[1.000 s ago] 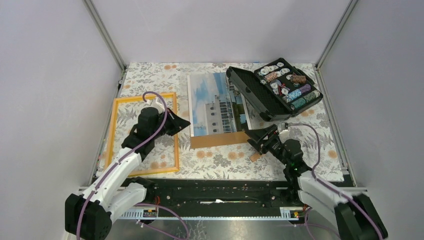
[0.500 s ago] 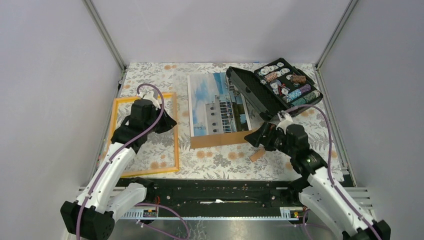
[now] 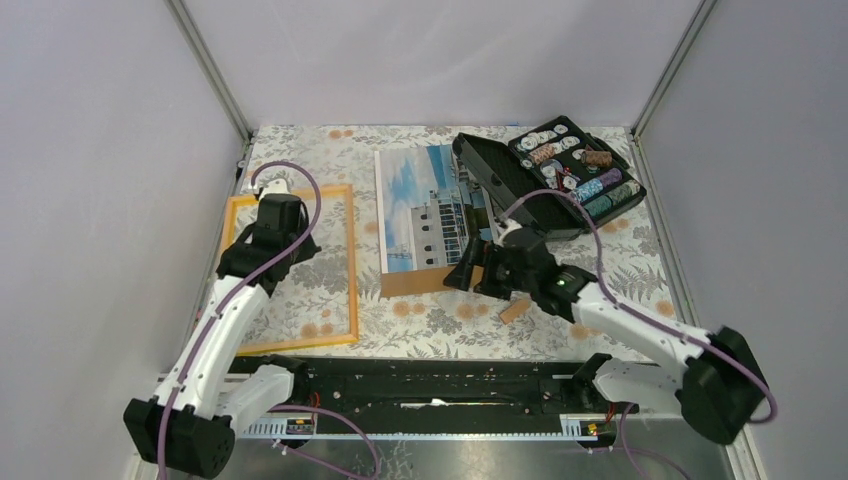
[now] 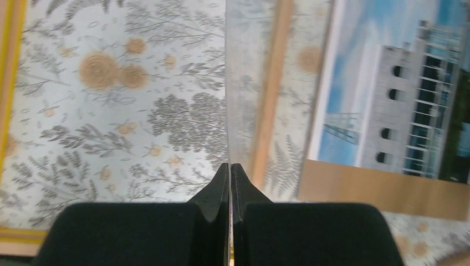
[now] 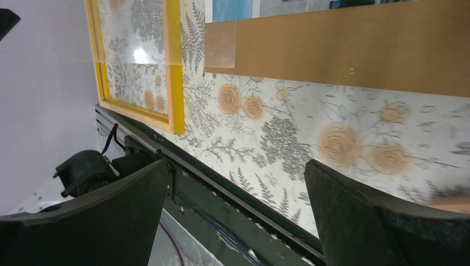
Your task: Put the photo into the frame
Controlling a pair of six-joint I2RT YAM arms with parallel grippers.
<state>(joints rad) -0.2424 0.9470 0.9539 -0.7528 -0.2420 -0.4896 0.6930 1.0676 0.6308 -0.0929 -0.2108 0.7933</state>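
Photo [image 3: 430,200] and frame [image 3: 353,270] lay long axis near-to-far, building top apparently far. Left gripper [image 4: 230,166] was closed, right gripper [image 5: 237,166] gaped wide.

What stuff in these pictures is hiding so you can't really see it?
Top view: the black case covers the photo's far right corner.
Top view: the left arm hides parts of the frame's border.
Top view: the chips in the case are too small to read.
Top view: the little brown piece by the right arm is too small to name.
Right wrist view: the top edge cuts off most of the photo.
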